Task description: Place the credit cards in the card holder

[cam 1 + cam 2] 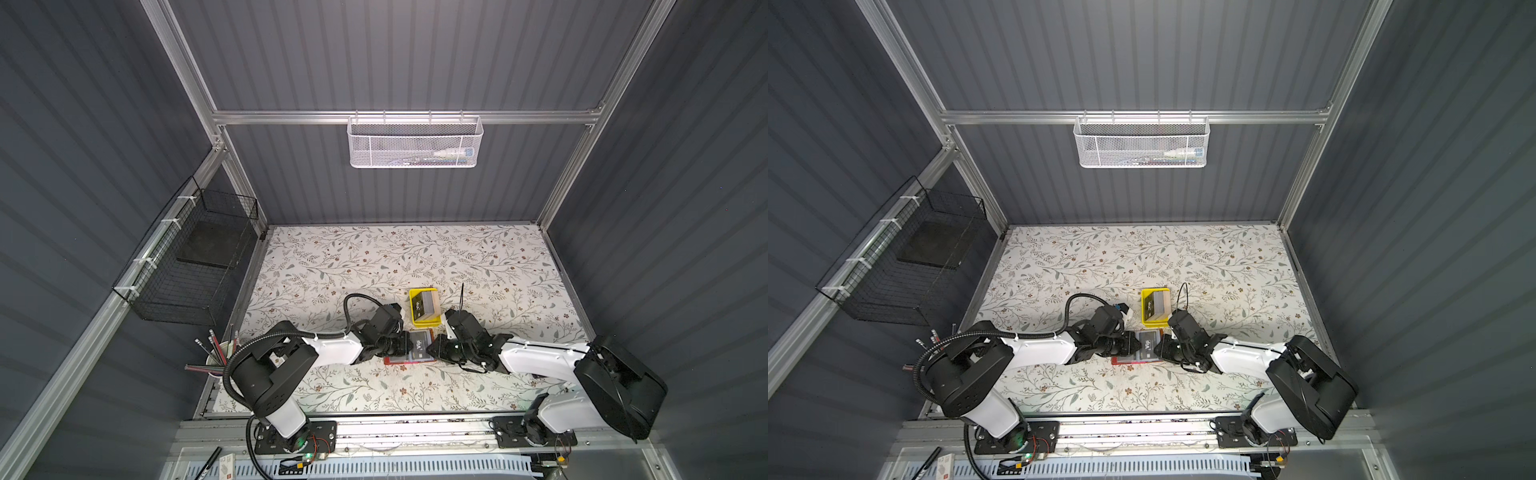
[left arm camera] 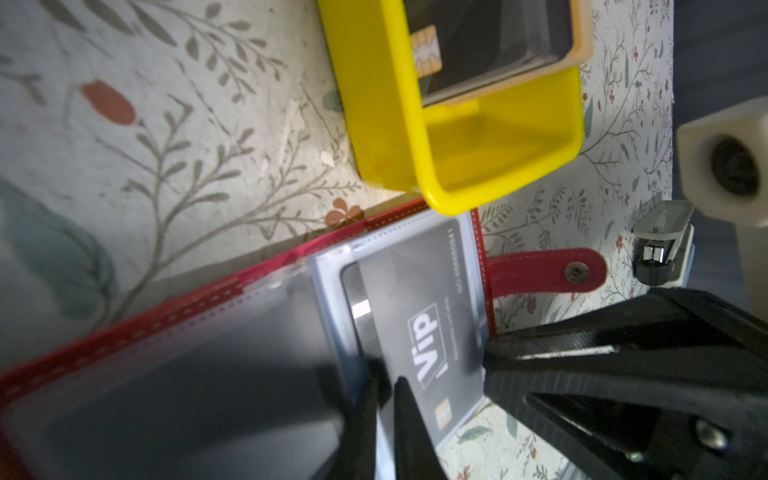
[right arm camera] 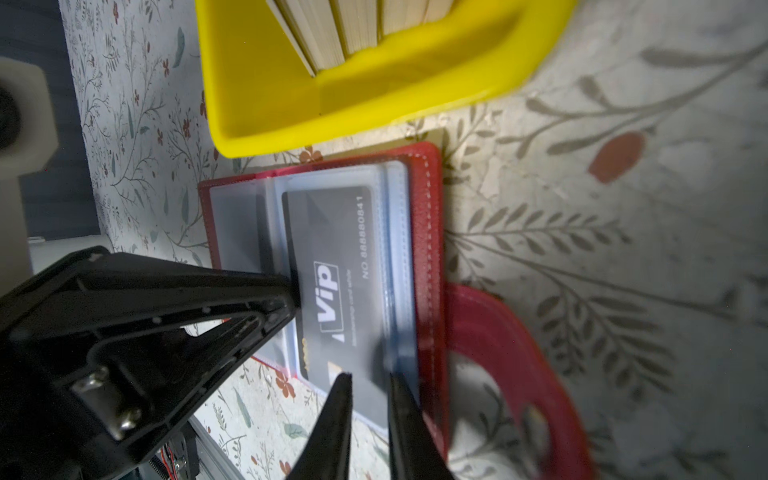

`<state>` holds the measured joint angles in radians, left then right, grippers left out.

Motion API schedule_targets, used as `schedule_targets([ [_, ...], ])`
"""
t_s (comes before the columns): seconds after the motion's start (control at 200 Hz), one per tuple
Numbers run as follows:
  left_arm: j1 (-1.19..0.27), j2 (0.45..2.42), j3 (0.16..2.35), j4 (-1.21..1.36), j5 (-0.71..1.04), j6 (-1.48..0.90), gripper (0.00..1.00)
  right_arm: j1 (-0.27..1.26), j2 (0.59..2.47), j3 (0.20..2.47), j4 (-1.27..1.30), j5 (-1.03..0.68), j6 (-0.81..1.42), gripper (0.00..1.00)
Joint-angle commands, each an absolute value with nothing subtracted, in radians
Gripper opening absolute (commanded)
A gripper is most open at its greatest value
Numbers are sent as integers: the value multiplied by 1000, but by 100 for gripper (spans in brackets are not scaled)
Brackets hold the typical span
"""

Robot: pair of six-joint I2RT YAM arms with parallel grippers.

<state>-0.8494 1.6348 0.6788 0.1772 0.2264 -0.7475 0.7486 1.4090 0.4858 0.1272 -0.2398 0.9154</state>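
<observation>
The red card holder (image 1: 409, 360) (image 1: 1133, 361) lies open on the floral table between both arms, its snap strap (image 2: 540, 266) sticking out sideways. A black VIP credit card (image 2: 415, 291) (image 3: 332, 232) lies in its clear pocket. My left gripper (image 2: 384, 386) (image 1: 409, 345) is shut, its tips at the card's inner end over the pocket. My right gripper (image 3: 370, 378) (image 1: 430, 349) stands over the card's outer end with a narrow gap between its tips and nothing gripped. More credit cards (image 1: 428, 307) (image 3: 353, 33) stand stacked in the yellow tray (image 1: 412, 303) (image 2: 498, 166) just behind the holder.
A cup of pencils (image 1: 218, 353) stands at the table's left front. A black wire basket (image 1: 199, 270) hangs on the left wall and a white mesh basket (image 1: 415, 143) on the back rail. Metal frame rails border the table.
</observation>
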Motion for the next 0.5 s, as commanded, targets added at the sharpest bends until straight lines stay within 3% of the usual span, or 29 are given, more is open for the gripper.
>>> schedule_targets([
  [0.0, -855, 1654, 664, 167, 214, -756, 12, 746, 1406, 491, 111, -221, 908, 21],
  [0.495, -855, 1649, 649, 192, 224, -767, 12, 747, 1407, 484, 155, -260, 900, 20],
])
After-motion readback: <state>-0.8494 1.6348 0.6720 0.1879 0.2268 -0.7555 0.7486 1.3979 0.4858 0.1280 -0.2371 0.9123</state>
